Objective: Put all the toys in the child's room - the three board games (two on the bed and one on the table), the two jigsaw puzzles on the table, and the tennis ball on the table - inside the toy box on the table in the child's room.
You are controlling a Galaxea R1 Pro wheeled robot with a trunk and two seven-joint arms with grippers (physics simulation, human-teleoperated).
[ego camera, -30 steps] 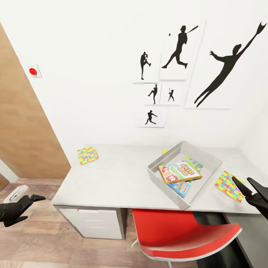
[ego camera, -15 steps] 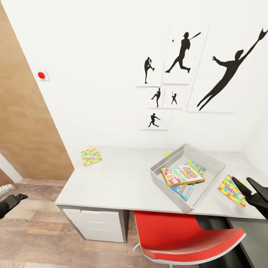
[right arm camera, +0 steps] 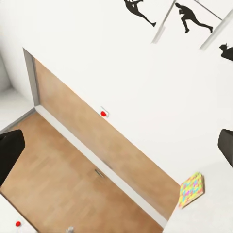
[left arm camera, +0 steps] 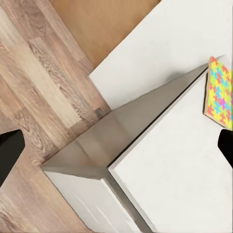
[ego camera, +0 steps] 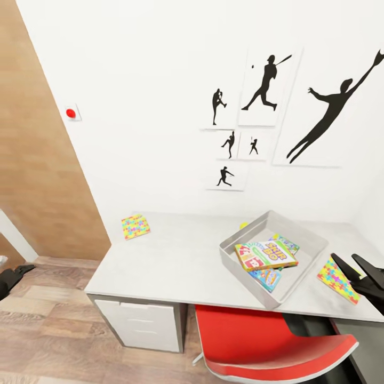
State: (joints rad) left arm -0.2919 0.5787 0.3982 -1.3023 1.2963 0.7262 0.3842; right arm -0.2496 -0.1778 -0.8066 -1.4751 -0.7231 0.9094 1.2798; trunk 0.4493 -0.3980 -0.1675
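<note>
Matt grey table [ego camera: 176,261], wood-plank floor [ego camera: 48,320] — perhaps laminate

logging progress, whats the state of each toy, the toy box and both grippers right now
SKIP-BO board game: in the toy box, on top
blue board game: in the box, underneath
toy box: on the table, holding games
left jigsaw puzzle: flat on the table
right jigsaw puzzle: flat on the table
right gripper: open, empty
left gripper: open, empty

Light-grey toy box [ego camera: 306,234]; red-yellow-green SKIP-BO box [ego camera: 265,255]; pink-yellow-green-blue jigsaw puzzle [ego camera: 135,226]; red chair [ego camera: 266,341].
</note>
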